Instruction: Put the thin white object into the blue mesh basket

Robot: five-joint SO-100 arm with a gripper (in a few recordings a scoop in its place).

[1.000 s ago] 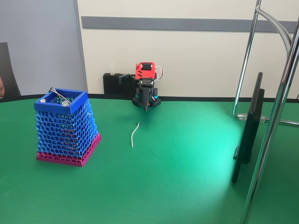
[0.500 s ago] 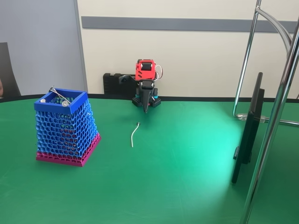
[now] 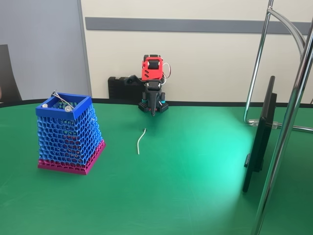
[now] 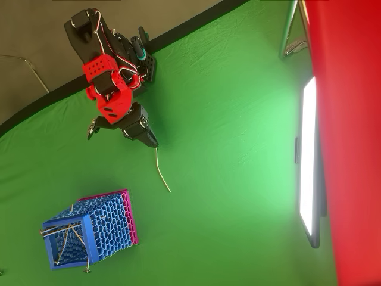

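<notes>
The end effector (image 3: 153, 111) has stayed at about the same height; no writing is legible.

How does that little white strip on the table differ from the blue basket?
The thin white object lies flat on the green table; the blue mesh basket stands upright. The strip is slim, plain white and slightly curved; the basket is bulky honeycomb mesh, blue with a pink base. The strip lies nearer the gripper than the basket does. Both rest on the table, untouched.
</notes>
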